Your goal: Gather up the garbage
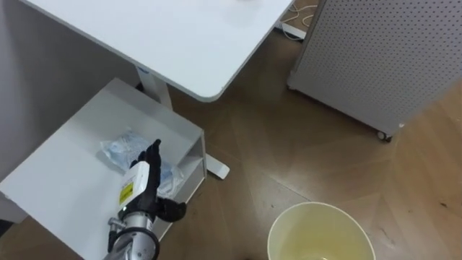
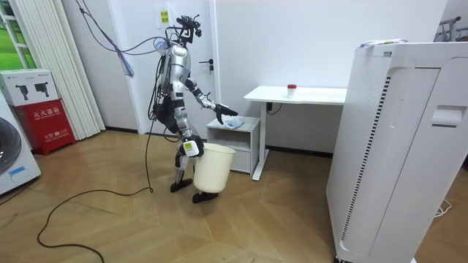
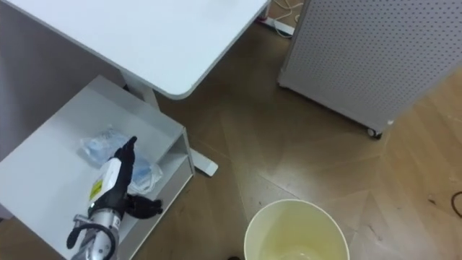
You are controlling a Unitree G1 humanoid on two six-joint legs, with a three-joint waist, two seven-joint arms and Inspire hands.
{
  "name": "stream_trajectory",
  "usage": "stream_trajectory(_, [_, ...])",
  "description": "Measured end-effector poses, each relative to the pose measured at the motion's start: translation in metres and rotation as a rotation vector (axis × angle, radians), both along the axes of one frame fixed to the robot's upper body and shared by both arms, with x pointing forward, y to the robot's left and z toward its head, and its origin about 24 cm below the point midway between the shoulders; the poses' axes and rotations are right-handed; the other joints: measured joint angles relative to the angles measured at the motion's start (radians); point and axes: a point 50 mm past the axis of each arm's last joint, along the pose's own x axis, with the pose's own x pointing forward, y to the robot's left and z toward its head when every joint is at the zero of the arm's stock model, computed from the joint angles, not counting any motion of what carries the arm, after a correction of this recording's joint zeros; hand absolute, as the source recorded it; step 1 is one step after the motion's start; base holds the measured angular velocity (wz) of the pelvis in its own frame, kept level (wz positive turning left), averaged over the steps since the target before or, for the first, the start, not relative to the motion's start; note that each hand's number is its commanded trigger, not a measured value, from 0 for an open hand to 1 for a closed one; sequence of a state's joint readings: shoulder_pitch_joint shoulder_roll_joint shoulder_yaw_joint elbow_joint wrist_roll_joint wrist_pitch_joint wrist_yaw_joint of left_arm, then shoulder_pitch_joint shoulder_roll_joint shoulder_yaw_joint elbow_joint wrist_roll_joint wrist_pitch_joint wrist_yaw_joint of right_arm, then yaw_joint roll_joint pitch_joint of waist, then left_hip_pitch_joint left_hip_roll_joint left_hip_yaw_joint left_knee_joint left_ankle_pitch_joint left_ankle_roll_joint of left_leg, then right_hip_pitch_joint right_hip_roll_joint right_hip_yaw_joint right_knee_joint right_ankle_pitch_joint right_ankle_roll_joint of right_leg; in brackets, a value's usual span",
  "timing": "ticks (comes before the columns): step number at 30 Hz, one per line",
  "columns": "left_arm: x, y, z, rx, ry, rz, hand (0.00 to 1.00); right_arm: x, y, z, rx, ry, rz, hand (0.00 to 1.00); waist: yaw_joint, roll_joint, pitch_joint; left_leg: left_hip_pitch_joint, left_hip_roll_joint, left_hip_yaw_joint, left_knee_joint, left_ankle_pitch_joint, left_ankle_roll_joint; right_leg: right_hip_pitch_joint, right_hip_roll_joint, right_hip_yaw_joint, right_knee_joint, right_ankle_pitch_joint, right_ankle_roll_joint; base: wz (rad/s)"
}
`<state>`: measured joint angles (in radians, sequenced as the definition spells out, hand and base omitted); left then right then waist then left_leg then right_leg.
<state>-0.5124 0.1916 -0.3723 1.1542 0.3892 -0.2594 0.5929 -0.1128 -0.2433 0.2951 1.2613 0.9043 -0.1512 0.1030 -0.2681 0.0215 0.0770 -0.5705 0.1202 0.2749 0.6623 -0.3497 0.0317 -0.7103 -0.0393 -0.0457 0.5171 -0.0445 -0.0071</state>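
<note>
A crumpled clear plastic bag (image 1: pixel 119 150) lies on top of a low white cabinet (image 1: pixel 65 180). My left hand (image 1: pixel 142 180) reaches in from the lower left. It is open, with straight fingers lying over the bag's right part and the thumb spread to the side. A cream bin (image 1: pixel 289 214) stands on the wooden floor below right of the cabinet. In the room view I stand beside the cabinet (image 2: pixel 241 142), left arm stretched over it. My right hand (image 2: pixel 190 148) hangs low at the rim of the bin (image 2: pixel 213 168); its grip is unclear.
A white desk (image 1: pixel 180 36) overhangs the cabinet's far side. A perforated white unit on castors (image 1: pixel 375 58) stands at the right. In the room view a small red object (image 2: pixel 292 88) sits on the desk, and a red box (image 2: pixel 40 109) stands by the curtain.
</note>
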Motion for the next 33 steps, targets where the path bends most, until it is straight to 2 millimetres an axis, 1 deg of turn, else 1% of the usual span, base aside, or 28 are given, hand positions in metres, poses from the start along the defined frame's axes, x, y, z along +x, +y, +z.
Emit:
stream_trajectory(4, [-0.002,0.010,-0.003,0.051,0.017,0.024,0.00,0.002,0.000,0.001,-0.002,-0.005,0.000,1.00,0.003,0.004,-0.0008,-0.013,0.006,0.001,0.007,0.000,-0.003,-0.014,0.010,0.010,0.003,0.002,-0.002,-0.02])
stream_trajectory(9, [-0.004,0.020,-0.005,0.090,0.050,0.064,0.00,0.002,0.000,0.001,0.002,-0.004,-0.002,1.00,0.007,0.005,-0.0007,-0.022,0.007,0.016,0.007,0.000,-0.003,-0.035,0.010,0.017,0.008,0.004,-0.005,-0.08])
stream_trajectory(17, [-0.004,0.025,-0.008,0.174,0.099,0.086,0.00,0.001,0.001,-0.001,0.037,0.018,-0.035,1.00,0.011,0.007,-0.0002,-0.033,0.008,0.020,0.004,0.000,-0.003,-0.047,0.009,0.017,0.005,0.007,-0.006,-0.02])
stream_trajectory(18, [-0.003,0.026,-0.008,0.178,0.104,0.091,0.08,0.001,0.001,-0.001,0.038,0.019,-0.035,1.00,0.012,0.007,-0.0002,-0.033,0.007,0.021,0.002,0.000,-0.003,-0.047,0.009,0.017,0.003,0.007,-0.006,0.00])
stream_trajectory(19, [-0.003,0.026,-0.008,0.181,0.106,0.094,0.12,0.001,0.001,-0.001,0.039,0.019,-0.036,1.00,0.014,0.007,-0.0004,-0.033,0.007,0.020,0.001,0.000,-0.003,-0.047,0.009,0.017,0.001,0.008,-0.006,0.00])
stream_trajectory(20, [-0.003,0.027,-0.008,0.185,0.110,0.099,0.11,0.000,0.001,-0.001,0.042,0.018,-0.044,1.00,0.021,0.008,-0.0007,-0.033,0.007,0.021,-0.001,0.000,-0.003,-0.047,0.009,0.016,-0.001,0.009,-0.006,0.00])
stream_trajectory(22, [-0.004,0.028,-0.008,0.190,0.114,0.104,0.02,-0.001,0.001,-0.002,0.049,0.020,-0.061,1.00,0.029,0.008,-0.0006,-0.033,0.007,0.021,-0.006,0.000,-0.004,-0.047,0.010,0.015,-0.004,0.009,-0.006,0.00])
stream_trajectory(23, [-0.004,0.028,-0.008,0.192,0.116,0.106,0.00,-0.001,0.001,-0.002,0.050,0.019,-0.065,1.00,0.031,0.009,-0.0006,-0.033,0.007,0.021,-0.006,0.000,-0.004,-0.047,0.010,0.015,-0.005,0.009,-0.006,0.00])
stream_trajectory(26, [-0.003,0.032,-0.007,0.212,0.120,0.119,0.05,-0.001,0.001,-0.001,0.050,0.017,-0.065,1.00,0.033,0.011,-0.0016,-0.035,0.007,0.017,-0.011,0.001,-0.004,-0.047,0.010,0.012,-0.013,0.010,-0.005,0.00])
stream_trajectory(27, [-0.003,0.032,-0.007,0.214,0.121,0.123,0.12,-0.001,0.001,-0.001,0.051,0.016,-0.066,1.00,0.033,0.011,-0.0018,-0.035,0.006,0.017,-0.013,0.001,-0.004,-0.046,0.009,0.012,-0.016,0.010,-0.004,0.00])
stream_trajectory(28, [-0.003,0.033,-0.007,0.219,0.126,0.127,0.23,-0.001,0.002,-0.002,0.053,0.016,-0.066,1.00,0.031,0.011,-0.0018,-0.035,0.006,0.017,-0.014,0.001,-0.004,-0.046,0.009,0.012,-0.016,0.010,-0.004,0.00])
stream_trajectory(29, [-0.003,0.033,-0.007,0.220,0.128,0.128,0.46,-0.001,0.002,-0.002,0.054,0.017,-0.066,1.00,0.031,0.011,-0.0018,-0.035,0.005,0.017,-0.015,0.001,-0.003,-0.046,0.009,0.012,-0.017,0.010,-0.004,0.00])
stream_trajectory(30, [-0.003,0.033,-0.007,0.224,0.133,0.130,0.52,-0.001,0.002,-0.002,0.055,0.019,-0.066,1.00,0.030,0.011,-0.0018,-0.035,0.005,0.017,-0.017,0.001,-0.003,-0.047,0.008,0.012,-0.018,0.010,-0.004,0.00])
stream_trajectory(33, [-0.004,0.035,-0.008,0.239,0.146,0.135,0.80,-0.001,0.002,-0.002,0.059,0.025,-0.066,1.00,0.030,0.011,-0.0018,-0.035,0.005,0.017,-0.021,0.001,-0.004,-0.047,0.009,0.012,-0.022,0.010,-0.003,0.00])
